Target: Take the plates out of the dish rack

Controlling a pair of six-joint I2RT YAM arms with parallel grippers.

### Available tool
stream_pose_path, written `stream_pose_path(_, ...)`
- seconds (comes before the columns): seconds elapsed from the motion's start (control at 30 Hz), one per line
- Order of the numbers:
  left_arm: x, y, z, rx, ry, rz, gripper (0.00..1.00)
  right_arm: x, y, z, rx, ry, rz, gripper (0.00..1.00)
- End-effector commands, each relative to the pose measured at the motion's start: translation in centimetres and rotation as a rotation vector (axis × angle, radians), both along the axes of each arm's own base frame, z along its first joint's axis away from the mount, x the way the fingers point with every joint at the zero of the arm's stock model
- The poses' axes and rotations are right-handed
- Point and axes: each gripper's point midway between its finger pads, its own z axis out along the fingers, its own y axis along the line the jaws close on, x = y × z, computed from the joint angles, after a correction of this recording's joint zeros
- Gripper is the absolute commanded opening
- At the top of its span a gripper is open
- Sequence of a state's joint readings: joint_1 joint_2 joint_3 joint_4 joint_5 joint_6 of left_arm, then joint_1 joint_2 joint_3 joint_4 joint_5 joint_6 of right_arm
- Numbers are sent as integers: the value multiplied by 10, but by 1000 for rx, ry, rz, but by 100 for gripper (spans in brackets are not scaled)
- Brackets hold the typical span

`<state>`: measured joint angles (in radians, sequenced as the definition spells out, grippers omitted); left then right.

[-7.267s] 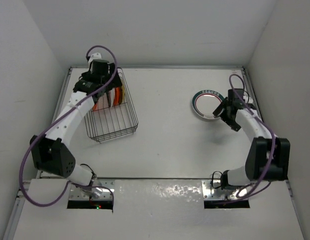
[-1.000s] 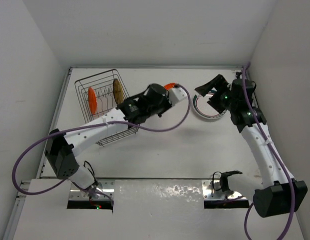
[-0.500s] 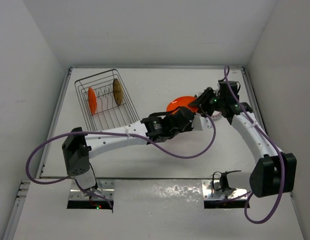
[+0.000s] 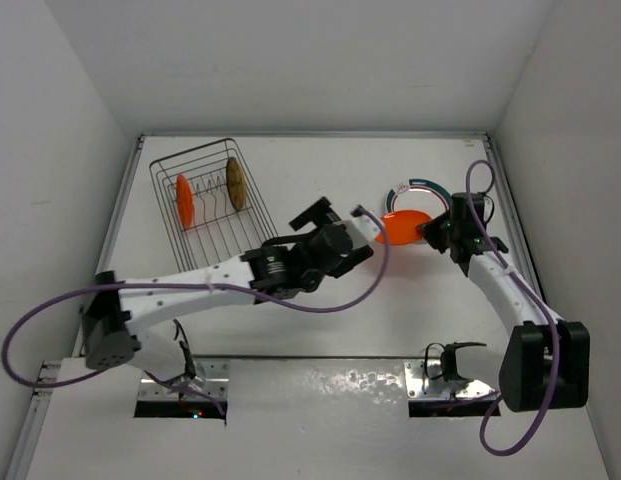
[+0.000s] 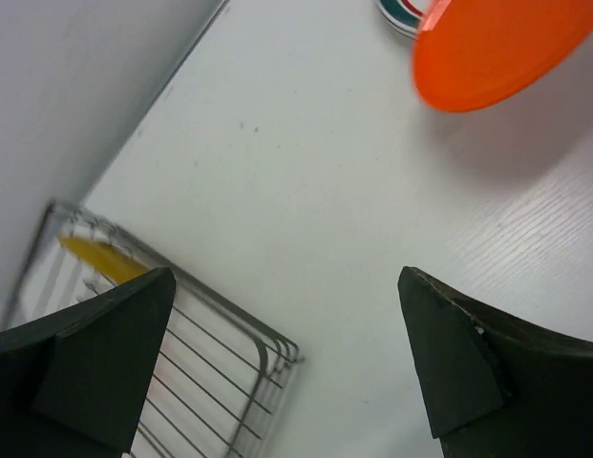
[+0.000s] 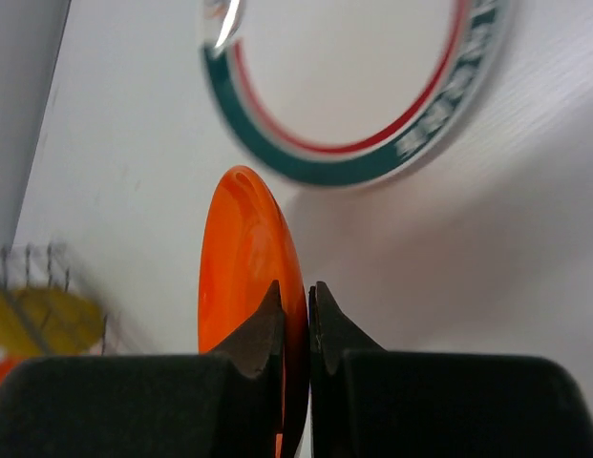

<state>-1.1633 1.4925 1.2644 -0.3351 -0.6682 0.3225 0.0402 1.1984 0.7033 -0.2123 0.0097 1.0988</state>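
My right gripper point(image 4: 427, 230) point(image 6: 308, 301) is shut on the edge of an orange plate point(image 4: 403, 227) point(image 6: 241, 258) point(image 5: 497, 48), held just above the table. Part of it overlaps a white plate with a green and red rim point(image 4: 418, 192) point(image 6: 353, 86) that lies flat on the table. My left gripper point(image 4: 336, 218) point(image 5: 286, 363) stands open and empty, left of the held plate and apart from it. The dish rack point(image 4: 205, 205) point(image 5: 229, 353) sits far left. In it stand upright an orange plate point(image 4: 184, 201) and a yellowish-brown plate point(image 4: 234, 183) point(image 5: 105, 258).
White walls close the table in at the back and on both sides. My left arm point(image 4: 210, 280) stretches diagonally across the table's middle, just in front of the rack's near corner. Purple cables loop around both arms.
The left gripper has opened, let go of the orange plate and drawn back to the left. The right gripper has shut on that plate and now holds it by the white plate.
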Motion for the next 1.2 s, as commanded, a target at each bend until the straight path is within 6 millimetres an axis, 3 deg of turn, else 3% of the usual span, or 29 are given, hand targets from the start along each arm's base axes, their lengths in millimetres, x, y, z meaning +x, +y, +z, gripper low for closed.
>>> stream_pose_path(0.0,-14,48,59,-470,8,246,100,27,-54,23,-107,-186,-307,0)
stream_pose_path(0.2,-32,71,40,-541,105,301,100,45,-80,-3,-161,-145,-407,0)
stream_pose_path(0.27,-33,80,33,-533,111,346,100,52,-93,-16,-172,-93,-423,8)
stream_pose_path(0.33,-34,83,24,-523,120,358,100,57,-101,-19,-174,-82,-433,1)
stream_pose_path(0.4,-36,87,15,-520,132,367,100,54,-97,-26,-152,-70,-406,0)
stream_pose_path(0.43,-36,89,13,-523,130,373,100,57,-97,-20,-156,-115,-399,0)
stream_pose_path(0.6,-37,98,4,-584,138,394,100,53,-61,1,-103,-276,-211,0)
stream_pose_path(0.67,-36,103,1,-621,134,429,100,59,-40,20,-111,-376,-102,0)
stream_pose_path(0.73,-34,110,6,-703,118,484,100,62,-4,21,-105,-392,68,0)
stream_pose_path(0.9,-24,144,17,-882,82,670,100,60,64,-17,-13,-280,327,7)
stream_pose_path(0.93,-23,148,13,-896,109,694,100,56,84,-33,8,-238,387,8)
stream_pose_path(0.97,-12,162,14,-912,107,750,100,53,92,-43,9,-208,412,8)
stream_pose_path(1.0,-8,160,10,-923,158,743,100,49,106,-59,-5,-158,462,13)
stream_pose_path(1.03,6,177,7,-914,143,798,100,47,113,-66,-13,-136,489,16)
stream_pose_path(1.07,14,182,10,-918,144,811,100,48,119,-68,-23,-131,510,22)
stream_pose_path(1.1,27,202,10,-903,132,860,100,40,126,-80,-33,-88,533,41)
stream_pose_path(1.17,46,222,1,-863,148,927,100,39,129,-81,-46,-80,540,54)
